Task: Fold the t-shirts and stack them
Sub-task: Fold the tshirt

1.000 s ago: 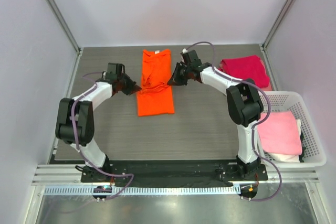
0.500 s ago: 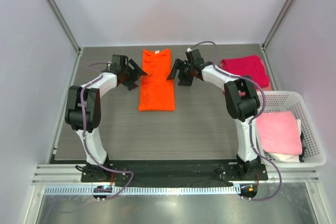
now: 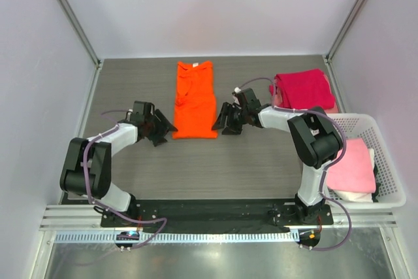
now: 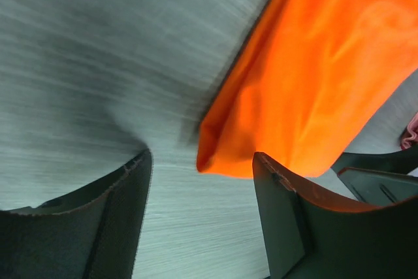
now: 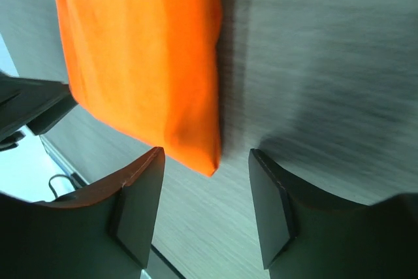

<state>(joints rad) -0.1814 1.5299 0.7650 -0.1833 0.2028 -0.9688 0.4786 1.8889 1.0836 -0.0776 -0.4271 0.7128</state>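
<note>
I see the orange t-shirt (image 3: 195, 101) lying folded long in the middle of the table (image 3: 261, 161), with my left gripper (image 3: 164, 129) just by its near left corner and my right gripper (image 3: 223, 122) just by its near right corner, both with fingers wide apart and holding nothing.

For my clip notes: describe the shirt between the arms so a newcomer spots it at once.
On the grey table, look at the middle, toward the far edge. The orange shirt lies there as a long narrow strip, its near corners flanked by the open left tool and right tool. Only it is orange; the magenta shirt lies far right.
</note>
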